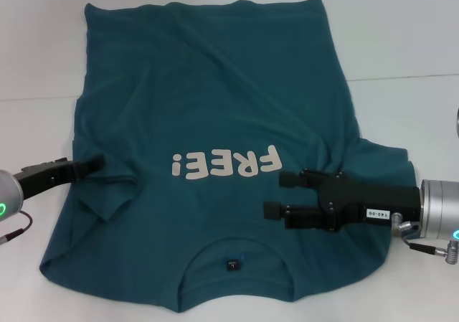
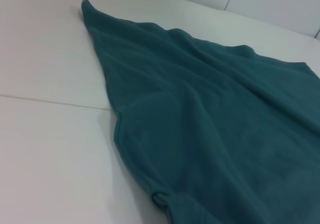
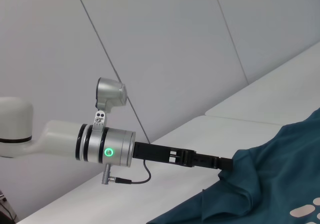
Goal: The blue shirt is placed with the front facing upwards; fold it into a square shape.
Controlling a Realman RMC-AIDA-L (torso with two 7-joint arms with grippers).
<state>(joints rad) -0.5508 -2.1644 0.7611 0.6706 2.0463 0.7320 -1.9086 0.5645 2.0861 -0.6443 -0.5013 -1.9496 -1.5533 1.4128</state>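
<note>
I see the white desk [image 1: 401,42] carrying the blue shirt [image 1: 215,107], spread front up, its neckline nearest me and the lettering [image 1: 224,166] inverted. I judge the first fold is just starting. My left pincer [image 1: 99,163] sits at the left sleeve, open and not holding any cloth. My right pincer [image 1: 281,195] hovers over the chest, jaws wide, gripping nothing. Next it needs a hold on the right sleeve.

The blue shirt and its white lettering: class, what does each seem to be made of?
The blue shirt looks like soft matte knit, probably cotton: it drapes and wrinkles without shine. The white lettering looks like a flat, smooth print, with crisp edges lying on the cloth.
</note>
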